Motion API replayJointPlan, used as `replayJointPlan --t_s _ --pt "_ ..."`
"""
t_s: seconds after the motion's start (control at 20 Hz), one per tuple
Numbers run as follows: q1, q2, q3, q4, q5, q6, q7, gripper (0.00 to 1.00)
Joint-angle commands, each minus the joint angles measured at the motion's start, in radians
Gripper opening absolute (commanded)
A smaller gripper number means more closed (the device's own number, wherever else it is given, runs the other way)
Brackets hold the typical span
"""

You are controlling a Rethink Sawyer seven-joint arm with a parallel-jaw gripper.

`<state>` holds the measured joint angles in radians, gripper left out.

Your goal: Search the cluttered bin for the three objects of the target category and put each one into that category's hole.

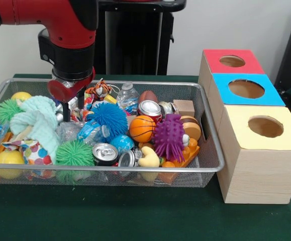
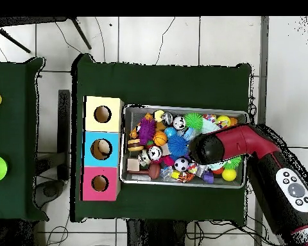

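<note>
Searching bin (image 1: pixel 213 165) | claw (image 1: pixel 71 109) low among clutter beside blue spiky ball (image 1: pixel 107 116); grip open, seemingly empty | next: settle on target, close, lift toward holes

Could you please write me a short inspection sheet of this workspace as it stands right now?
Surface: green cloth table, bare in front of the bin.
Job's things: wire mesh bin full of mixed items; beside it three wooden boxes with round holes, topped red, blue and yellow.
Clutter: basketball, purple spiky toy, blue spiky ball, green spiky ball, soda can, tiger toy, cloth.
Gripper: gripper lowered into the bin's far side near the cloth; open.
Cables: thin cables on the tiled floor in the overhead view.
Surroundings: second green table beside this one.
</note>
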<state>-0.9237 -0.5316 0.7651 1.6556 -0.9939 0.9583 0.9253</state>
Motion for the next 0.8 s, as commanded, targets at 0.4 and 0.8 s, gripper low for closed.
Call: replayJointPlan --t_s 0.4,0.8 --pt "0.033 0.017 -0.065 -0.026 0.018 0.1 -0.221 1.0" --pt "0.025 0.034 -0.069 -0.033 -0.006 0.066 -0.235 1.0"
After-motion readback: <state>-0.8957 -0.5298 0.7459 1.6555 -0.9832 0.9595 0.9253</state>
